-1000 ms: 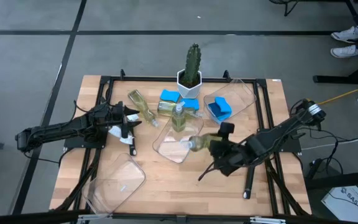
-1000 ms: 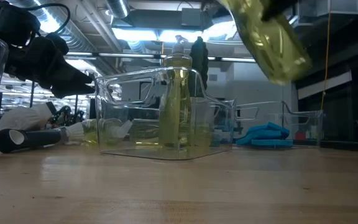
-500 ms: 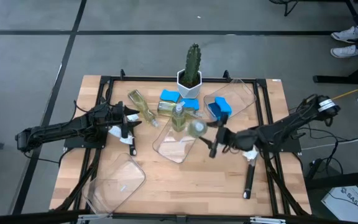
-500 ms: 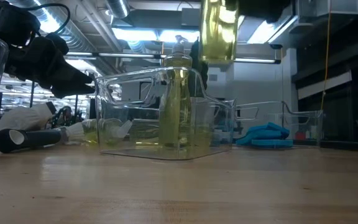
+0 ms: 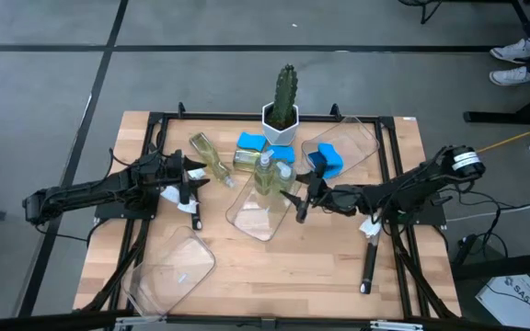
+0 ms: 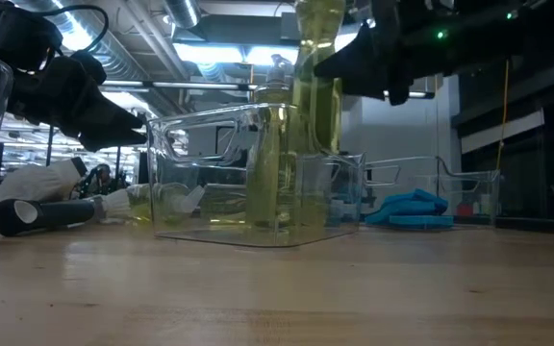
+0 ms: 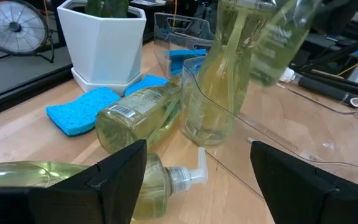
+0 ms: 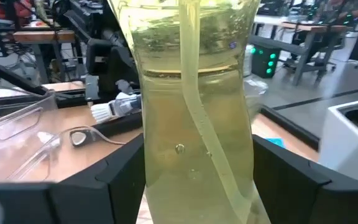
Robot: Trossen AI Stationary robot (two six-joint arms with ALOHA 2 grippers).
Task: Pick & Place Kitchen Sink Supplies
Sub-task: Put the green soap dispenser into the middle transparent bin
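Note:
My right gripper [image 5: 300, 198] is over the middle clear tray [image 5: 251, 221], shut on a clear bottle of yellow-green liquid [image 6: 317, 86]. A second such bottle [image 5: 265, 175] stands upright in that tray. Two more bottles lie on their sides on the wood: one [image 7: 142, 115] beside the tray and one [image 5: 208, 154] farther left. My left gripper [image 5: 191, 179] is open and hovers just near of that left bottle, touching nothing. Blue sponges [image 5: 251, 142] lie by the cactus pot, and another [image 5: 325, 161] sits in the far right tray. One black-handled brush [image 5: 190, 202] lies under my left gripper and another [image 5: 368, 267] lies near the right edge. My right gripper pinches the bottle's body [image 8: 194, 124] between its two fingers [image 8: 98, 180], coming level from the table's right. The bottle stands upright in the hold, lifted clear, with its lower end [image 6: 320, 144] down near the tray's rim and close beside the standing bottle.
The green cactus in its white pot [image 5: 283, 106] stands at the far edge, behind the sponges. A clear tray [image 5: 178, 267] lies at the near left corner. The black frame rails [image 5: 145, 230] run along both sides of the table.
My right gripper has swung from the near right toward the middle tray and the table's left. The bottle it holds has turned from tilted to upright and has then come down beside the standing bottle. My left arm has kept still.

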